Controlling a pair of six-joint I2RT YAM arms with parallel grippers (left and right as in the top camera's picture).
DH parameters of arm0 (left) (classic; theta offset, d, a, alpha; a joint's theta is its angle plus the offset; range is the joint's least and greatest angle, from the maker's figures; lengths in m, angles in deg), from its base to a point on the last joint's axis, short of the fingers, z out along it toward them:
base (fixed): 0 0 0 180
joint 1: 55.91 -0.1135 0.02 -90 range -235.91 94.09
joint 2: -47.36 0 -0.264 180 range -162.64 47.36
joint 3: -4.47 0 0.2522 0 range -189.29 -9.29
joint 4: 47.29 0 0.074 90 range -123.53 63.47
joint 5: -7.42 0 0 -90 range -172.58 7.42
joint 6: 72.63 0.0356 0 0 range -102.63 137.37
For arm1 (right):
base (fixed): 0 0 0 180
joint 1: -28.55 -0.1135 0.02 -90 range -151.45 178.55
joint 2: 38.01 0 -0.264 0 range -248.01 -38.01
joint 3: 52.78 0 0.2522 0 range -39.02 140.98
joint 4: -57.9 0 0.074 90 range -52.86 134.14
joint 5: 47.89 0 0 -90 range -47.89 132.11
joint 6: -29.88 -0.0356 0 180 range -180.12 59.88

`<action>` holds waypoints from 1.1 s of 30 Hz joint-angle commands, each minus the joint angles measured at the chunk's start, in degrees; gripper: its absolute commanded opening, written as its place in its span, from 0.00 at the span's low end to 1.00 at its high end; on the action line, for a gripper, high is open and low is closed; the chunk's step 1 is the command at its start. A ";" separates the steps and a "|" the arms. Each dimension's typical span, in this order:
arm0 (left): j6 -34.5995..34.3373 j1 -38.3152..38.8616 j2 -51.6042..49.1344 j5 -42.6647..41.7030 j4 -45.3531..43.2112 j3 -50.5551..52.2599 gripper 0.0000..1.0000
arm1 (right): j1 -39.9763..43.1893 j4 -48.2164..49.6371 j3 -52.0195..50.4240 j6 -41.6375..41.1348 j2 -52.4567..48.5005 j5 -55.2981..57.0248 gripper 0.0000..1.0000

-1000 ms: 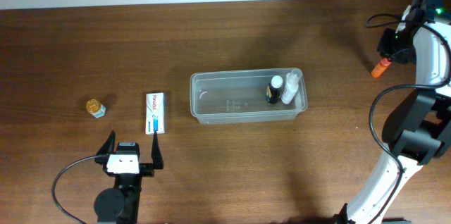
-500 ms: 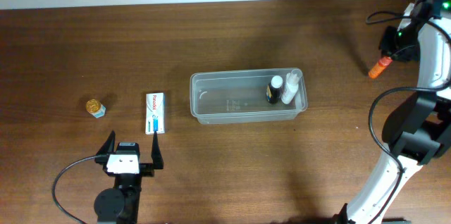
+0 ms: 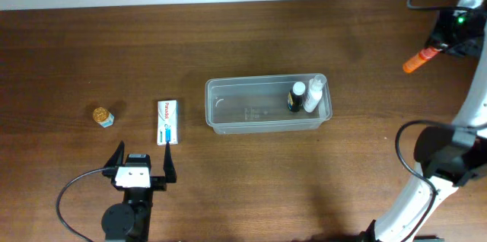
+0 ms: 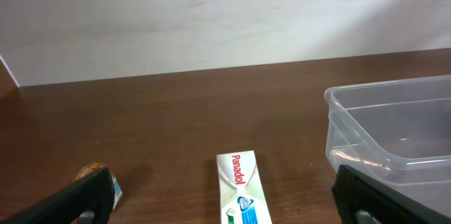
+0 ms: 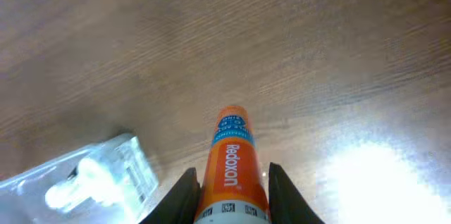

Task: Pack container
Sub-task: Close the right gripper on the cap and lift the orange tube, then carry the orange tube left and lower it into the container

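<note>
right gripper (image 5: 231,199) is clamping an orange redoxon tube (image 5: 229,146), fingers closed against both sides of it, tube sticking out past the fingertips. in the overhead view that gripper (image 3: 440,42) is sitting near the far right corner of the bench (image 3: 228,36), well apart from the container (image 3: 243,113).

container is sitting upright mid-bench, open on top. two small bottles are standing at its right end: a dark bottle (image 3: 294,99) with a white cap and a white bottle (image 3: 313,96), just beside each other. rest of the tub is showing bare floor.

left gripper (image 3: 144,149) is resting at the near left, fingers spread wide, gripping nothing. panadol box (image 3: 167,122) is lying flat just ahead of it, left of the container and not touching it. a small gold-topped jar (image 3: 103,116) is sitting further left.

left wrist view is showing the box (image 4: 242,196) between the fingers' line of sight and the container's corner (image 4: 352,122) on the right.
</note>
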 commanded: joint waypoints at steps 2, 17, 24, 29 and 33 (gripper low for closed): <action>0.90 -0.24 0.33 -0.63 0.26 0.11 0.99 | 0.20 -0.57 1.99 -0.39 5.18 -3.89 0.23; 0.90 -0.24 0.33 -0.66 0.26 0.11 0.99 | -8.90 -0.55 -18.27 -0.15 25.11 -7.52 0.23; 0.90 -0.24 0.33 -0.66 0.28 0.11 0.99 | -18.53 4.50 -28.37 -0.20 25.51 -7.34 0.23; 0.90 -0.24 0.33 -0.63 0.26 0.11 0.99 | -23.12 10.08 -34.88 -0.37 25.44 -7.34 0.24; 0.90 -0.24 0.33 -0.66 0.28 0.11 0.99 | -25.40 10.88 -37.62 -0.39 25.40 -5.70 0.24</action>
